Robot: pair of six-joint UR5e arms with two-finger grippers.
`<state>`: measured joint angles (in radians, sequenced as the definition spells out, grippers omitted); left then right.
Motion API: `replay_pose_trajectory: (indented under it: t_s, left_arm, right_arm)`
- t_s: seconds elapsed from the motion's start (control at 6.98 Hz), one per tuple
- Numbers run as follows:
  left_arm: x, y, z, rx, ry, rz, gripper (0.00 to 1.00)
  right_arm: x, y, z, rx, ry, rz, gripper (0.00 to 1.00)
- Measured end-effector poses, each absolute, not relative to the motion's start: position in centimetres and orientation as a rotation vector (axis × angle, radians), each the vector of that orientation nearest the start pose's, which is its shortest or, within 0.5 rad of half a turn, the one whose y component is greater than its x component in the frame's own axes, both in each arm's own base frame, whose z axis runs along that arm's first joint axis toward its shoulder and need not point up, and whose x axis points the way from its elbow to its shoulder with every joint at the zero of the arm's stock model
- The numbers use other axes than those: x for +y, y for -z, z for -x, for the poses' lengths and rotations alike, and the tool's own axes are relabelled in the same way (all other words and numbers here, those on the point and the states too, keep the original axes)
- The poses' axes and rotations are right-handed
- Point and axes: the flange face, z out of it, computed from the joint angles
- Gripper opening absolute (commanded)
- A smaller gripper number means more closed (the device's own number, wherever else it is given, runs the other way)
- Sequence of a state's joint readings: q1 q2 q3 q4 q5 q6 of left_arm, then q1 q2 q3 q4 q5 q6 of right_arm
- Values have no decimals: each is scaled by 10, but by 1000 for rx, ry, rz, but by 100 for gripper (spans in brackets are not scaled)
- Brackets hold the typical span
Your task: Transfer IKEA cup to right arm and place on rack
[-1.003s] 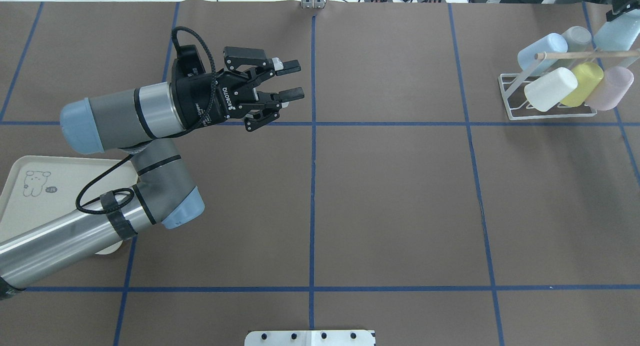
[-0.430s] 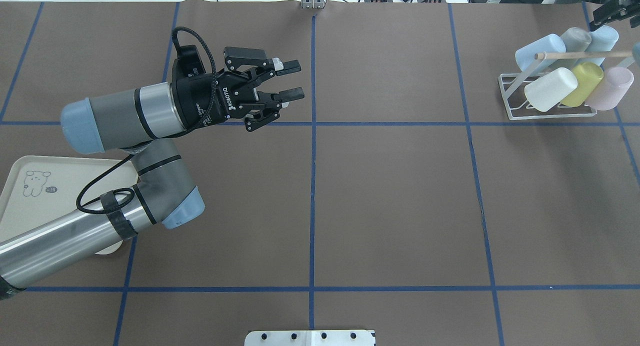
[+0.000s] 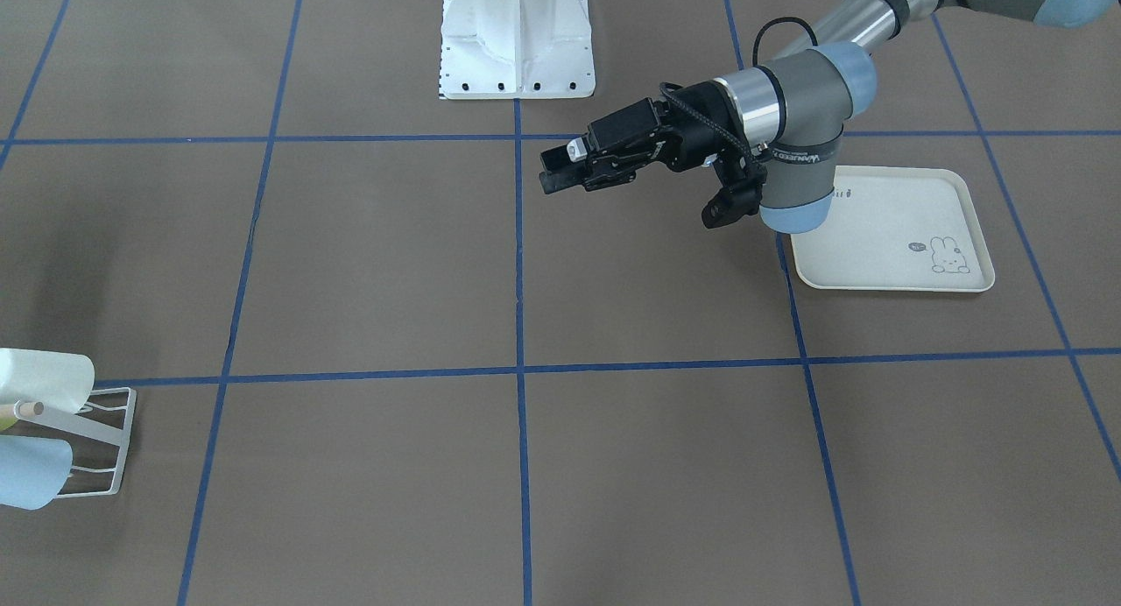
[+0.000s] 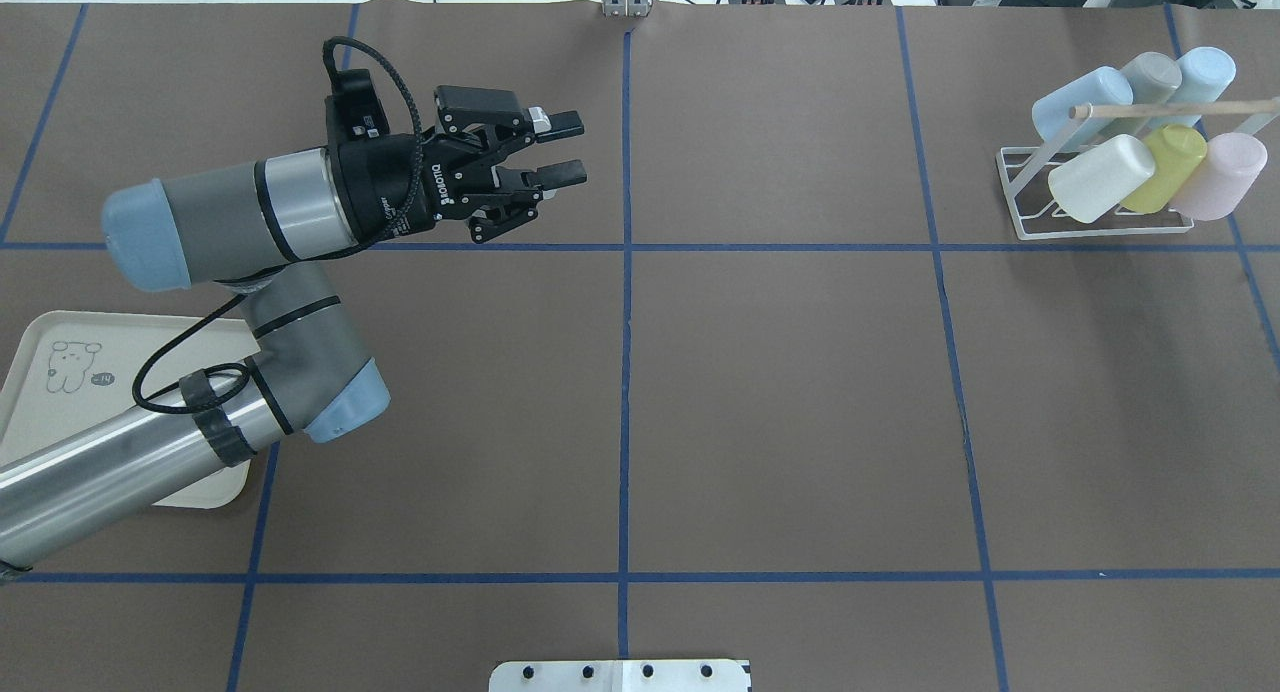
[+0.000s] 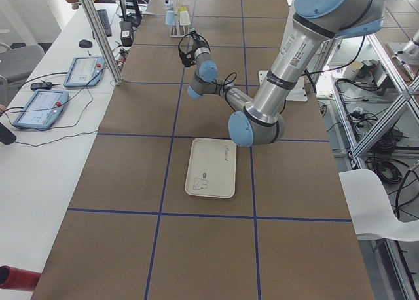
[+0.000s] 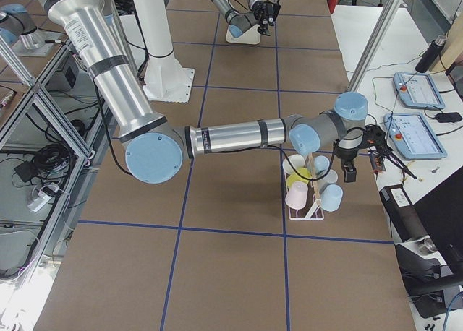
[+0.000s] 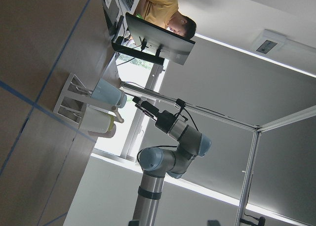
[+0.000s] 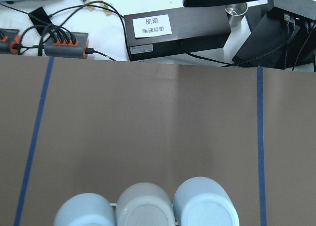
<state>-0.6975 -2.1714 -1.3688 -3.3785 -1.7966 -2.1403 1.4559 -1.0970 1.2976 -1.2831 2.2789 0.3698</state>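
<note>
Six cups (image 4: 1100,179) sit on the one rack (image 4: 1012,197).

Six pastel cups (image 4: 1100,177) lie slanted on the white wire rack (image 4: 1100,234).

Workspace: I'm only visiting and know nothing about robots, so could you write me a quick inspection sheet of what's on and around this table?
surface: brown mat with a blue tape grid.
job's things: rack at the far right, holding six cups, three behind and three in front.
clutter: cream tray with a rabbit print, beside the left arm.
grippers: left end effector open, holding nothing; right end effector beyond the rack, open.
cables: black cable looped along the left arm.
surroundings: monitor and a person past the rack; tablets on a side bench.
</note>
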Motion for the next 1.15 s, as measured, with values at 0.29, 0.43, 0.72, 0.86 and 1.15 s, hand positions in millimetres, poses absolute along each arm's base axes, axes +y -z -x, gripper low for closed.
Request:
replay_pose_trajectory:
  t_s: [0.29,0.43,0.72,0.86,1.15]
  left_arm:
    - [-518,-282,-368,1956,339,-338,100]
    - [-534,-324,-335,1815,288,-475,100]
    - [-565,-417,-242,1488,216,-671,100]
    - [-576,-460,-189,1304,177,-751,100]
    - [-587,-545,-72,858,24,-832,100]
  right_arm:
    - [-653,-476,-14,-814,-95,-258,100]
    - [-619,-483,-19,-834,-97,-249,100]
    - [-558,-502,-22,-867,-74,-226,100]
    - [-544,-514,-22,-863,-31,-225,100]
    - [-536,-529,-23,-841,24,-229,100]
